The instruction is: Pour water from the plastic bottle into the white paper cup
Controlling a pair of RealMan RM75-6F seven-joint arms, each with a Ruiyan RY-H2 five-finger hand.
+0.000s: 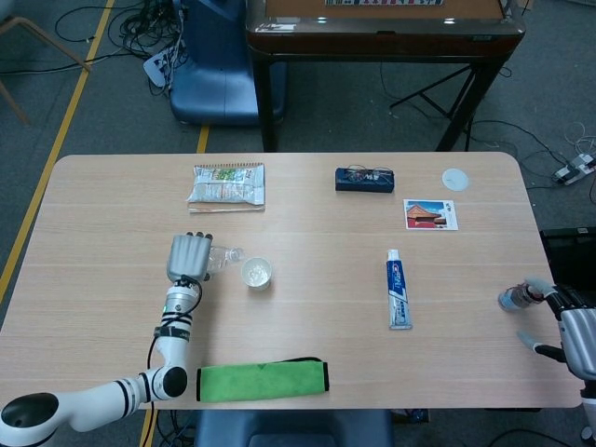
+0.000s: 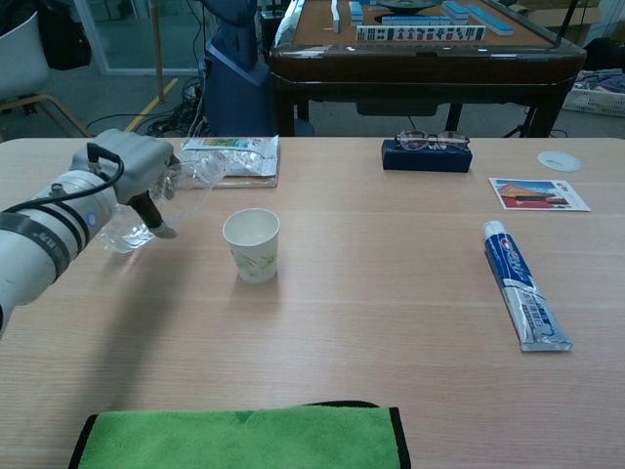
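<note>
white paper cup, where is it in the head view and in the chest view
Head view: white paper cup left of centre on the table, just right of the left hand.
Chest view: cup left of centre, right of the same hand.
Shared landmark: the toothpaste tube, far to its right.

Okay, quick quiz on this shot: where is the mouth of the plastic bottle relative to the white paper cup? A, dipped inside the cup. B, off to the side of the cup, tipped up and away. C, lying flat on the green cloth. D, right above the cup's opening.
B: the left hand holds the plastic bottle with its neck raised, clear of the white paper cup.
</note>
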